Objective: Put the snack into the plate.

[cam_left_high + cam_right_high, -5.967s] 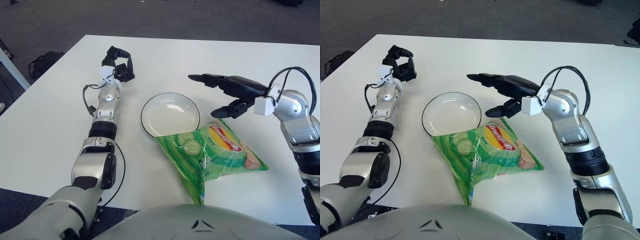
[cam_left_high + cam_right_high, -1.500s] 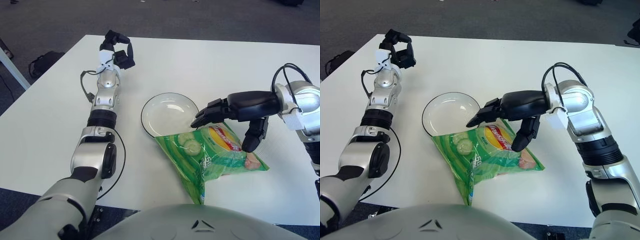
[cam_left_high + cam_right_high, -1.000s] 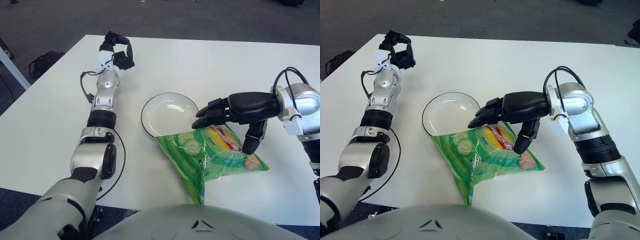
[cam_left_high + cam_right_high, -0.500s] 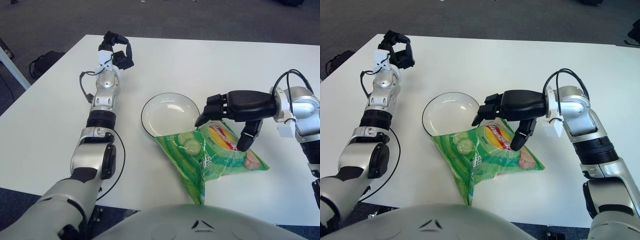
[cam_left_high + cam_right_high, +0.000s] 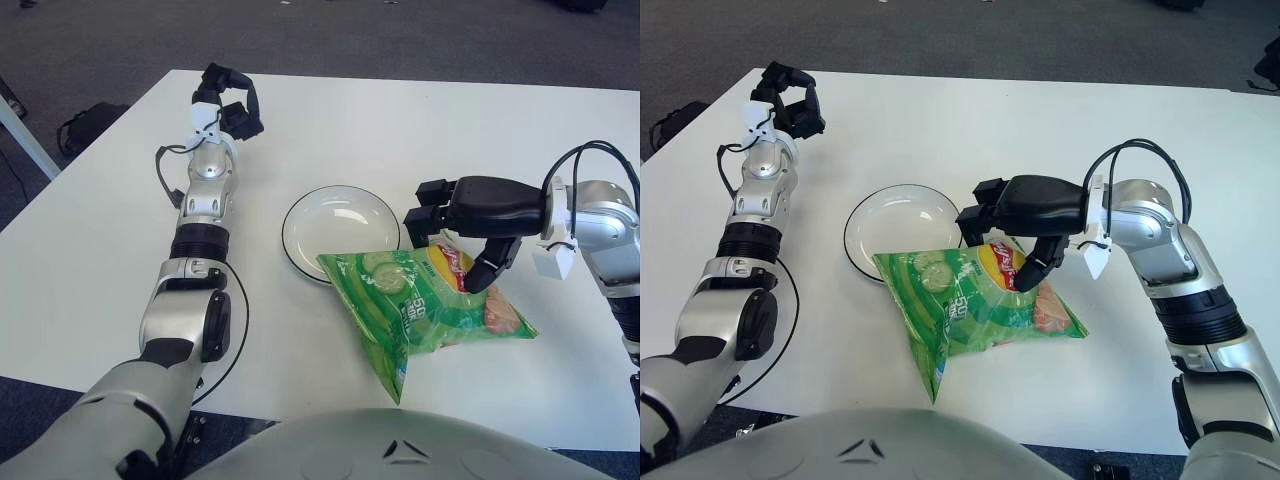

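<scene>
The right robot hand [image 5: 455, 240] pinches the far edge of the snack bag [image 5: 425, 305], a light, crinkly, slippery pouch lying just beside the plate [image 5: 338, 232], best held by that seam.

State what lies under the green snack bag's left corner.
The green snack bag overlaps the near rim of the round white black-rimmed plate; that rim stretch is hidden. The right hand pinches the bag's top. White table lies beneath the rest.

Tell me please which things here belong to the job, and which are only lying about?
For the job: snack bag, plate, right hand closed on the bag.

Only around: left hand, far left of the plate; white table.
</scene>
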`<action>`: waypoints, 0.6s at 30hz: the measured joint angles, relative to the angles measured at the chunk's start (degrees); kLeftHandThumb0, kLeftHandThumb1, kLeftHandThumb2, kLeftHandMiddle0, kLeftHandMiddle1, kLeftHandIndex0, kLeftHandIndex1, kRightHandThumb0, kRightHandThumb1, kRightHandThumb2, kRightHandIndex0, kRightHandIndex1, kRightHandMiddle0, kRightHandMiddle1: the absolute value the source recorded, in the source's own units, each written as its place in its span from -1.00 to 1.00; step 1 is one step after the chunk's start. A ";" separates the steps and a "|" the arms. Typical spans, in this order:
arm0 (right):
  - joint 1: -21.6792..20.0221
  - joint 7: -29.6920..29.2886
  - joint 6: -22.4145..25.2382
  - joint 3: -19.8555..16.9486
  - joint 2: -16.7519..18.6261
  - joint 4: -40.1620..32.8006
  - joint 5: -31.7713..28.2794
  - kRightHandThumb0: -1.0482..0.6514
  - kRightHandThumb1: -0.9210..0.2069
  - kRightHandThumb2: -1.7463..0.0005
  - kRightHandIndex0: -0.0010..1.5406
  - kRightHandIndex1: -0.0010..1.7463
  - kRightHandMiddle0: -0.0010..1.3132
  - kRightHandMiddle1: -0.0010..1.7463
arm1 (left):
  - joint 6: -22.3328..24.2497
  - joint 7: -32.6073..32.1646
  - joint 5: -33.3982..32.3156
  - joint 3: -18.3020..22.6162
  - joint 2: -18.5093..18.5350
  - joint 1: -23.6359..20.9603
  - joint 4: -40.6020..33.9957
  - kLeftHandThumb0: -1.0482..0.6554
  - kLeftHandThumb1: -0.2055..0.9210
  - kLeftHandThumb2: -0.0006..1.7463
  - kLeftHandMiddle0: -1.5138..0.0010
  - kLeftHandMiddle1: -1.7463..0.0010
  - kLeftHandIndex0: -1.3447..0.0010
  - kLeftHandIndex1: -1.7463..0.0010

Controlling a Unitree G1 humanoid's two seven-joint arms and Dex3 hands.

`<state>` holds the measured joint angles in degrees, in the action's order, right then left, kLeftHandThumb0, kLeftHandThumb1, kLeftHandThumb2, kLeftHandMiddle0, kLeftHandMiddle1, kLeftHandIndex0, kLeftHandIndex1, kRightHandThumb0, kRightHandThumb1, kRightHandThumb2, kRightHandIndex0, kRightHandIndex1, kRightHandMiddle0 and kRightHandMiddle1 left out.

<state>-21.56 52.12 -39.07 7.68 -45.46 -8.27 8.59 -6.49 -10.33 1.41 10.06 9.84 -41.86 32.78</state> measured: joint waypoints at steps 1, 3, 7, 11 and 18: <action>0.08 -0.16 0.25 0.00 -0.07 -0.10 -0.01 0.20 0.13 -0.48 -0.30 1.00 -0.06 0.78 | -0.01 -0.04 0.03 0.01 0.07 0.16 -0.33 -0.26 0.35 0.17 -0.39 -1.00 0.35 -1.00; 0.20 -0.46 0.27 0.00 -0.21 -0.11 -0.02 0.21 0.19 -0.54 -0.26 1.00 -0.09 0.84 | -0.01 -0.29 0.12 0.02 0.19 0.42 -0.84 -0.26 0.34 0.17 -0.38 -1.00 0.35 -1.00; 0.26 -1.38 -0.68 0.00 -0.30 0.65 -0.31 0.23 0.26 -0.64 -0.16 0.98 -0.20 0.97 | 0.00 -1.33 0.85 -0.01 0.28 0.83 -1.49 -0.26 0.32 0.19 -0.35 -1.00 0.34 -1.00; 0.26 -1.56 -1.21 0.00 -0.58 2.06 -0.59 0.23 0.33 -0.67 -0.06 0.90 -0.20 0.99 | 0.00 -2.34 1.33 0.02 0.28 1.13 -1.77 -0.27 0.27 0.23 -0.33 -1.00 0.31 -1.00; -0.20 -1.86 -1.26 0.01 -1.08 4.48 -1.26 0.23 0.47 -0.76 0.04 0.87 -0.12 1.00 | 0.00 -3.18 1.36 0.04 0.27 1.38 -1.93 -0.27 0.23 0.26 -0.33 -1.00 0.28 -1.00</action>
<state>-21.76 50.26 -40.32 7.69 -46.54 -3.80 7.34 -6.49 -13.51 2.77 10.10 10.11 -40.49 30.84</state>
